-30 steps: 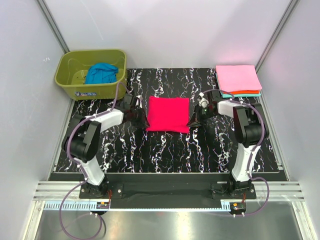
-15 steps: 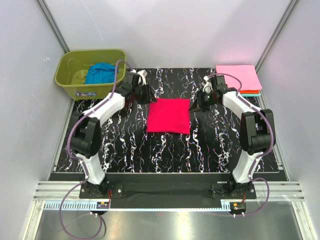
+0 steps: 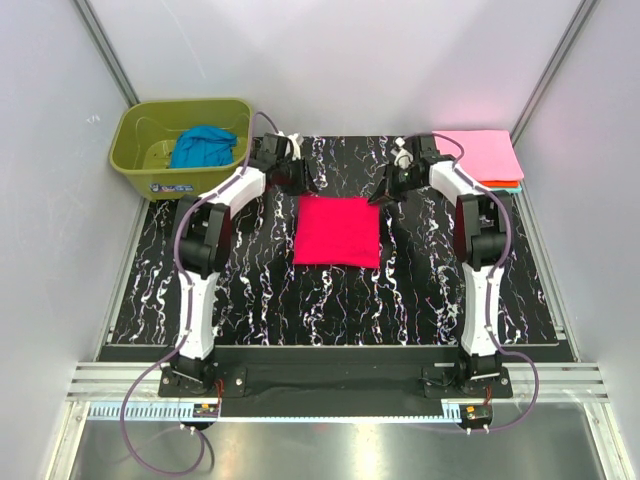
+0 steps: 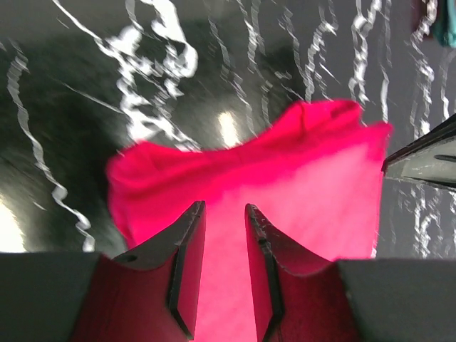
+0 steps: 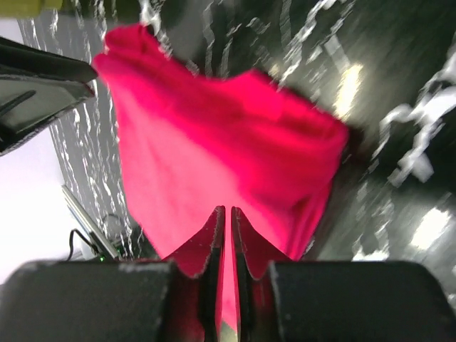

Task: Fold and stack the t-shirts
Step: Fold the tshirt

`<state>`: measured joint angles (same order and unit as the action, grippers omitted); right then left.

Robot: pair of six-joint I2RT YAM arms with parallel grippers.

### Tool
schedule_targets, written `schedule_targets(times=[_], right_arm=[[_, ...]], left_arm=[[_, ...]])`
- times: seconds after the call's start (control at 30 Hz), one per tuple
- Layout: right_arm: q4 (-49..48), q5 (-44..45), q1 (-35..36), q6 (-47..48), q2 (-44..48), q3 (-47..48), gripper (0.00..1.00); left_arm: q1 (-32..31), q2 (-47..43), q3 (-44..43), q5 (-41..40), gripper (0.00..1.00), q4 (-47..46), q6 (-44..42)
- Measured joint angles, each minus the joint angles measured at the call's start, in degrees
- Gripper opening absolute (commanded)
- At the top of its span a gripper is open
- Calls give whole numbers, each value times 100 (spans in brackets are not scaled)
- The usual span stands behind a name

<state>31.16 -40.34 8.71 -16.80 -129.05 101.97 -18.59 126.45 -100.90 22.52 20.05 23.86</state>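
Observation:
The crimson-red t-shirt (image 3: 338,230) lies folded in a flat square at the middle of the mat. It fills the left wrist view (image 4: 285,185) and the right wrist view (image 5: 214,142). My left gripper (image 3: 303,182) hovers just beyond its far left corner, jaws open and empty (image 4: 224,206). My right gripper (image 3: 383,194) hovers just beyond its far right corner, jaws shut with nothing between them (image 5: 226,209). The light pink t-shirt (image 3: 482,153) tops a folded stack at the back right, with orange and teal edges (image 3: 508,184) under it. The blue t-shirt (image 3: 202,146) lies crumpled in the tub.
The olive-green tub (image 3: 150,178) stands at the back left corner. The black marbled mat (image 3: 330,300) covers the table. Grey walls close in the left, back and right sides.
Both grippers have moved from the red shirt's side edges toward the back, and now sit beyond its far corners. The shirt lies flat and released.

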Motion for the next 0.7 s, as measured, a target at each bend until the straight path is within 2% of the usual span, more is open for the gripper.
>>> schedule_targets(times=[0.33,0.7], right_arm=[[105,-365,-369,-101,-1244,953,13],[125,-439,-378,-192,-1397,1268,16]], left_arm=[[243,866,-717,33,35,2,-262],[254,1172,-1032,4,38,7,-385]])
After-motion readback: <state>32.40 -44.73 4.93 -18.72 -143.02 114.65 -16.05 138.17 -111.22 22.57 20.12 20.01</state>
